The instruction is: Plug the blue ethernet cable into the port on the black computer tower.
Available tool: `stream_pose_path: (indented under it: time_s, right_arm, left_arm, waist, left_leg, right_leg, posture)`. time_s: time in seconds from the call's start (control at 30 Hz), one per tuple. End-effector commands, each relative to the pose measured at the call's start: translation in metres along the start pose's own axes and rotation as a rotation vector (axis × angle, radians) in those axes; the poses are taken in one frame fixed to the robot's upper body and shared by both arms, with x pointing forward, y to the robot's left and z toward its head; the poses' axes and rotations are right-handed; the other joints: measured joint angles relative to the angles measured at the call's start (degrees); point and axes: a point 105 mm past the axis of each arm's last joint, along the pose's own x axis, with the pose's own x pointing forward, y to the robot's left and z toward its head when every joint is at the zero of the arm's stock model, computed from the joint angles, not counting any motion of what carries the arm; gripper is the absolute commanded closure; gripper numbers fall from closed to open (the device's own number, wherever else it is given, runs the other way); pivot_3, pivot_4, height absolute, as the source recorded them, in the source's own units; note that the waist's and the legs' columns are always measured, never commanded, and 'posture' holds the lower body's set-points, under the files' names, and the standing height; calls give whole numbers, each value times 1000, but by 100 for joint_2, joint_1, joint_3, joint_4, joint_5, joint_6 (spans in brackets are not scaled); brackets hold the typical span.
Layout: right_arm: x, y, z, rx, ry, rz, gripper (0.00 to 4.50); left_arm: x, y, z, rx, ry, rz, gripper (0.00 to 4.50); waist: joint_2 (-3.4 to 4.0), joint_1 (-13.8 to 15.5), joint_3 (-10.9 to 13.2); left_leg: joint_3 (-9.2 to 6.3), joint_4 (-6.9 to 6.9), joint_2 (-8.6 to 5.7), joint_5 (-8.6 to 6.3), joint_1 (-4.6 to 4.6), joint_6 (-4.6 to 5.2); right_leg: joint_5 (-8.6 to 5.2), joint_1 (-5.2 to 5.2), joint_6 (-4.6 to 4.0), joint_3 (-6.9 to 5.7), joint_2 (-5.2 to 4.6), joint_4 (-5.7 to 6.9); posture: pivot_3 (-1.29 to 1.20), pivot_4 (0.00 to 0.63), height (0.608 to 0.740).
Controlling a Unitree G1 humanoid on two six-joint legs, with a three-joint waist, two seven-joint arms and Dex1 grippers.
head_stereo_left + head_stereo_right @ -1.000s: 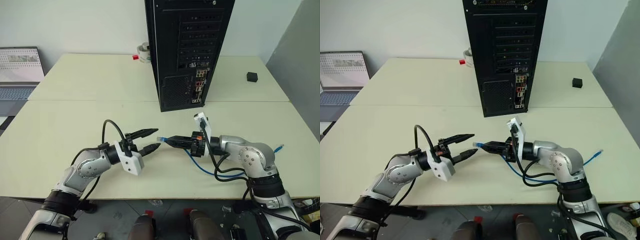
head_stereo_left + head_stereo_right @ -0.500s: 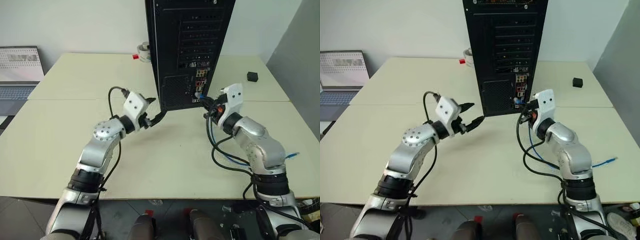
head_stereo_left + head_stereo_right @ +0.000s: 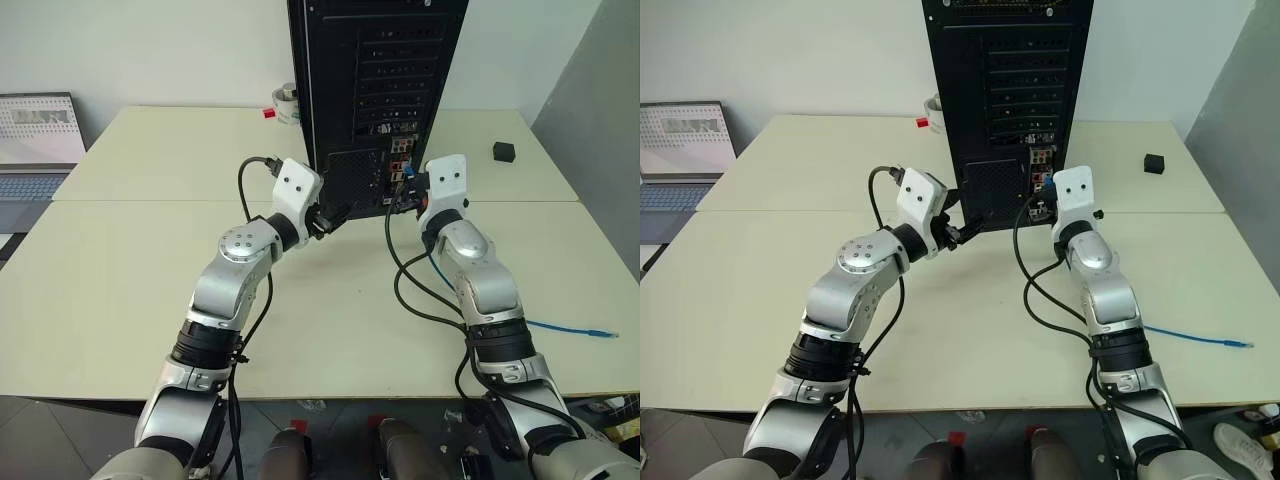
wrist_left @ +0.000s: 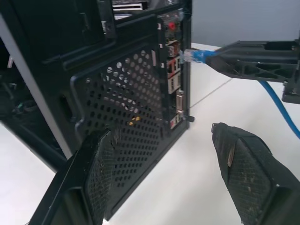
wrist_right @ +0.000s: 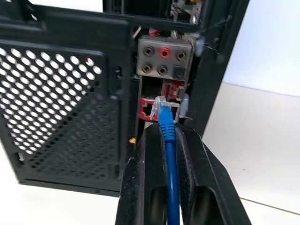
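The black computer tower [image 3: 380,90] stands upright on the table with its rear panel facing me. My right gripper [image 5: 168,136] is shut on the blue ethernet cable [image 5: 169,154] just behind its clear plug [image 5: 161,104]. The plug tip hovers right in front of the red-framed port [image 5: 149,110], below the round audio jacks. The rest of the cable trails over the table to its free end [image 3: 598,333]. Beside the mesh vent [image 4: 126,108], my left gripper [image 4: 164,131] is open and holds nothing. One of its fingers [image 4: 101,173] is close against the grille.
A laptop [image 3: 40,140] sits at the far left. A tape roll [image 3: 287,104] is behind the tower and a small black cube [image 3: 504,152] lies at the back right. Black robot cables [image 3: 415,290] hang in loops from my right arm.
Both arms rose from the table and reached forward to the tower's rear. The right gripper carried the plug up to the connector strip. The left gripper swung in beside the vent.
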Motion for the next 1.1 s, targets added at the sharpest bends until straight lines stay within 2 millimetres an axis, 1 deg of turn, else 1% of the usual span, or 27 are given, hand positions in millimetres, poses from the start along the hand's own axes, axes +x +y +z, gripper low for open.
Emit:
stream_pose_path:
  time_s: [0.03, 0.27, 0.57, 0.77, 1.1]
  right_arm:
    - [5, 1, 18, 2, -59, 6, 4497]
    - [10, 8, 18, 35, -54, 30, 4497]
    - [18, 9, 18, 71, -48, 33, 4498]
    - [21, 3, 17, 85, -41, 6, 4498]
    - [19, -4, 18, 131, -34, -33, 4498]
  left_arm:
    - [-5, 0, 12, 50, -56, 42, 1108]
    - [-9, 1, 14, 68, -80, 69, 1108]
    - [-11, 3, 8, 67, -63, 78, 1108]
    - [-11, 4, 8, 68, -59, 81, 1108]
    - [-11, 4, 7, 72, -56, 78, 1108]
  waist:
    - [0, -5, 0]
    - [0, -1, 0]
    - [0, 3, 0]
    - [0, 2, 0]
    - [0, 1, 0]
  left_leg:
    - [1, -1, 0, 0, 0, 0]
    - [0, 0, 0, 0, -3, 1]
    - [0, -1, 0, 0, -4, 1]
    - [1, 0, 1, -1, -3, 1]
    - [1, 0, 1, 0, -2, 1]
  right_leg:
    - [0, -1, 0, 2, 0, 1]
    - [0, -5, 0, 4, 0, 3]
    - [1, -6, -1, 2, 0, 4]
    - [1, -7, -1, 4, -1, 4]
    - [1, -7, 0, 4, 0, 8]
  posture:
    - [0, 150, 740]
    - [0, 150, 740]
    - [0, 150, 740]
    - [0, 150, 740]
    - [0, 150, 740]
